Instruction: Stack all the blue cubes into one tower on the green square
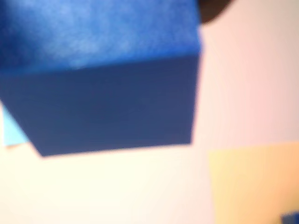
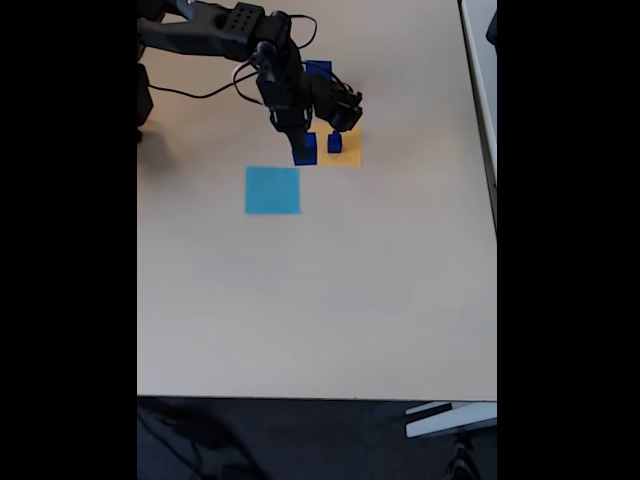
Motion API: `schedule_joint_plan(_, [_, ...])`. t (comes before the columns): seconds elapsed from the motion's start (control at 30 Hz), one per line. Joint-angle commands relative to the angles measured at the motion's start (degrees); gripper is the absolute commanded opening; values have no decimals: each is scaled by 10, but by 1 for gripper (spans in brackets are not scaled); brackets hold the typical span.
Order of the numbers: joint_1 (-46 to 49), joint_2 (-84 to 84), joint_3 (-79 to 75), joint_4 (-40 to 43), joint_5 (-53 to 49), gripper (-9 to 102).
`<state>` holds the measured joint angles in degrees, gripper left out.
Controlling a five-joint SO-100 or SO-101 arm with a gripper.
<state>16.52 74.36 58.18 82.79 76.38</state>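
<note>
Three dark blue cubes counted in the fixed view. First cube [image 2: 305,149]: held in the gripper [image 2: 303,140], just left of the orange-yellow paper square [image 2: 347,155], above the light blue paper square [image 2: 272,190] and apart from it. Second cube [image 2: 334,142]: smaller, upright on the orange-yellow square near its middle, just beside the first. Third cube [image 2: 319,68]: farther back, partly hidden behind the black arm [image 2: 215,30].

Two paper squares counted, one light blue and one orange-yellow, both flat on the beige table [image 2: 320,300].

One arm, reaching in from the top left, wrist bent down over the first cube. Pincer state: closed on the first cube. One black cable [image 2: 200,92] looping beneath the arm.

Edges and room: near table edge straight across the lower part of the fixed view, right edge running down the right side. Wide bare tabletop between the light blue square and the near edge, and to the right of the orange-yellow square. Tight room only around the two neighbouring cubes.

Wrist view, blurred: one blue cube [image 1: 103,79] very close, lit top face and darker front face. Sliver of light blue paper [image 1: 11,130] at its lower left. Orange-yellow paper [image 1: 254,182] at lower right, with a small dark blue corner [image 1: 292,218] at the frame's bottom edge.
</note>
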Motion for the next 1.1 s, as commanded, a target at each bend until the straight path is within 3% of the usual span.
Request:
schedule_joint_plan(0.0, [-42,57,-88,33,54,0])
schedule_joint_plan(0.73, [-273,-48,-237,97,352,0])
schedule_joint_plan(1.07, [-279,-79,-214,41,348,0])
